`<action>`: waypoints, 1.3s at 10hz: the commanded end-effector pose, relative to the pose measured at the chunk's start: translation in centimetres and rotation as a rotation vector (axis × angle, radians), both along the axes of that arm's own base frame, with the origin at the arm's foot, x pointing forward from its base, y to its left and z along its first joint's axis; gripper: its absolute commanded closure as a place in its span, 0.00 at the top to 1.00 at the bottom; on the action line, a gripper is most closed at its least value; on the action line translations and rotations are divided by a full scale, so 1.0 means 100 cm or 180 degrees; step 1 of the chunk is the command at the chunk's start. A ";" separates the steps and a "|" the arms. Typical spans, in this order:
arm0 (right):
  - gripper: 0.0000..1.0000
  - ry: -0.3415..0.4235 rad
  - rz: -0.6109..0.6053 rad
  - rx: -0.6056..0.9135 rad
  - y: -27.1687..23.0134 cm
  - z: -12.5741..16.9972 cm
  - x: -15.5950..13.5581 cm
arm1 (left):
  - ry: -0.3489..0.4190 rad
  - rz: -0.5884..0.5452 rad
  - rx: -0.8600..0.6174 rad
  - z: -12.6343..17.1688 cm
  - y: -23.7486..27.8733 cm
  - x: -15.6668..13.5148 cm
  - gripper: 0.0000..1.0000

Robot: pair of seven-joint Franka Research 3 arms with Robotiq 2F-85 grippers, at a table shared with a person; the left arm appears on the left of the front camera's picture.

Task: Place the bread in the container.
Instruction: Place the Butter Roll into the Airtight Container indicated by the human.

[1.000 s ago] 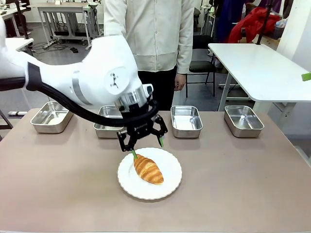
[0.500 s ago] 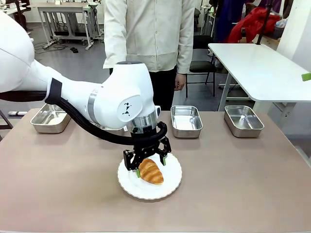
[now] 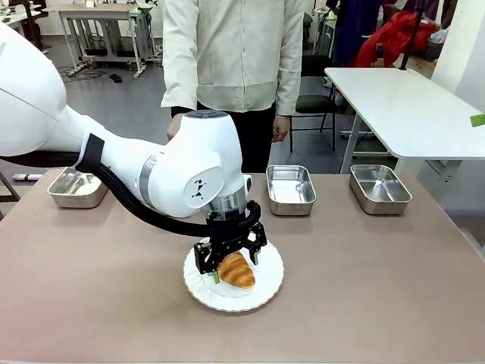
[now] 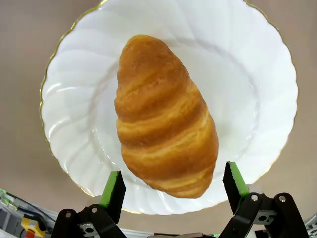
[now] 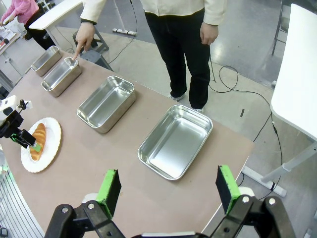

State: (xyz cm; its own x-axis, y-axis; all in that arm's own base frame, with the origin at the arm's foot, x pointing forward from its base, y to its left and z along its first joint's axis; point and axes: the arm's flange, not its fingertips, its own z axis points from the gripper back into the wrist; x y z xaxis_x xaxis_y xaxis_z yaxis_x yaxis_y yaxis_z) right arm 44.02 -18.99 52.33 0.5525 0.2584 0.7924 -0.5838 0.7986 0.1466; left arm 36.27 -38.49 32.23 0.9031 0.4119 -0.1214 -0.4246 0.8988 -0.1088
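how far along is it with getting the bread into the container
Early. Done: the left gripper sits open astride the bread on the white plate. In hand: nothing gripped yet. Left: close, lift, carry to the container the person's finger touches, release.

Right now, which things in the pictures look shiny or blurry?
Front view: the trays shine with glare from the room lights, and the left gripper shades the plate. Left wrist view: the bread is sharp and evenly lit, with a soft shadow on the plate. Right wrist view: the wide lens spreads the trays and table edge, and the right gripper is sharp.
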 end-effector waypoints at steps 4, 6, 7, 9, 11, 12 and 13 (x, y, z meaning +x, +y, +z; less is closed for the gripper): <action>1.00 -0.0057 0.0003 0.0043 0.000 0.001 0.002 | -0.0247 0.0059 0.0144 -0.014 0.004 0.006 1.00; 1.00 -0.0057 0.0003 0.0043 0.000 0.001 0.002 | -0.0295 0.0035 0.0104 -0.021 0.003 0.013 1.00; 1.00 -0.0057 0.0003 0.0043 0.000 0.001 0.002 | -0.0311 0.0030 0.0137 -0.023 0.004 0.015 1.00; 1.00 -0.0057 0.0003 0.0043 0.000 0.001 0.002 | -0.0335 0.0050 0.0178 -0.025 0.005 0.016 1.00; 1.00 -0.0057 0.0003 0.0043 0.000 0.001 0.002 | -0.0356 0.0038 0.0195 -0.025 0.005 0.016 0.80; 1.00 -0.0057 0.0003 0.0043 0.000 0.001 0.002 | -0.0362 0.0052 0.0198 -0.023 0.005 0.015 0.80; 1.00 -0.0057 0.0003 0.0043 0.000 0.001 0.002 | -0.0370 0.0058 0.0174 -0.021 0.005 0.015 0.61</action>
State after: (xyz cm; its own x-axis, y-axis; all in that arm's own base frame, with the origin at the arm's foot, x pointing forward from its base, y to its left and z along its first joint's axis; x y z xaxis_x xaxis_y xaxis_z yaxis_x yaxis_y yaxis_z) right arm 44.01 -18.99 52.33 0.5526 0.2584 0.7924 -0.5839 0.7984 0.1468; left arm 37.85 -37.63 30.28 0.9131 0.4067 -0.0279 -0.4071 0.9066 -0.1111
